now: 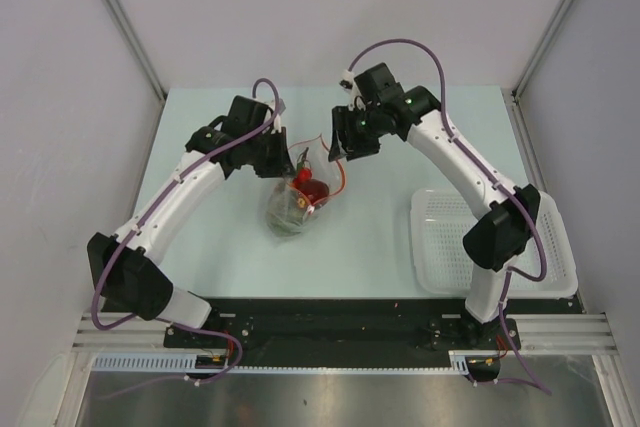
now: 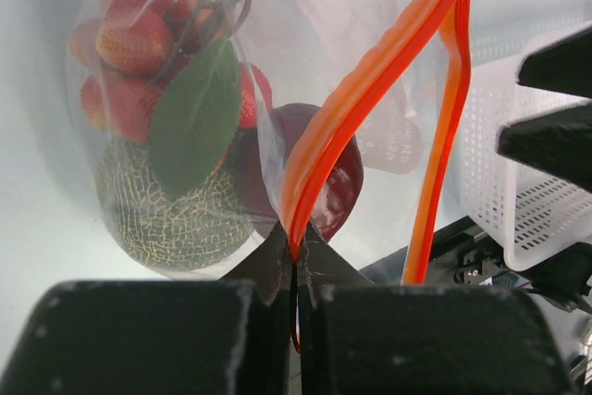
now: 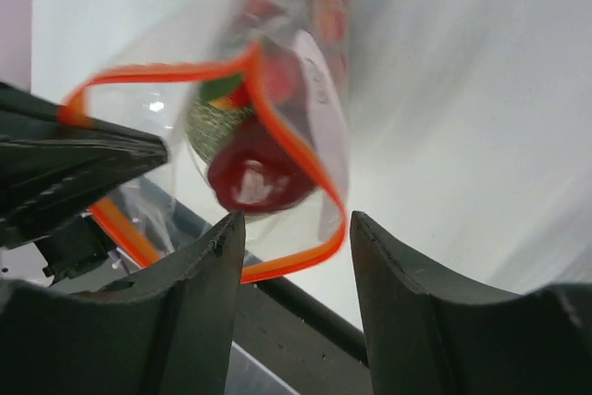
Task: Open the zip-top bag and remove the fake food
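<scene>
From above, the zip-top bag lies near the middle of the pale surface, with its red-orange zip strip raised at the 12 o'clock end. The left hand is at the bag's 11 o'clock and the right hand at its 1 o'clock, both close to the mouth. A white mesh basket sits at the surface's 4 o'clock edge, well apart from the bag.

In the left wrist view, the left hand has its fingers pressed together on one side of the zip strip, which climbs toward 1 o'clock. The other side hangs apart from it, so the mouth gapes. The fake food is inside the bag: strawberries at 10 o'clock, a netted melon at 8 o'clock and a dark red apple at centre.

In the blurred right wrist view, the right hand has its fingers spread apart. The strip's low loop crosses the gap between them, but I cannot tell whether it touches. The apple shows through the open mouth, and the left hand holds the strip at 9 o'clock.
</scene>
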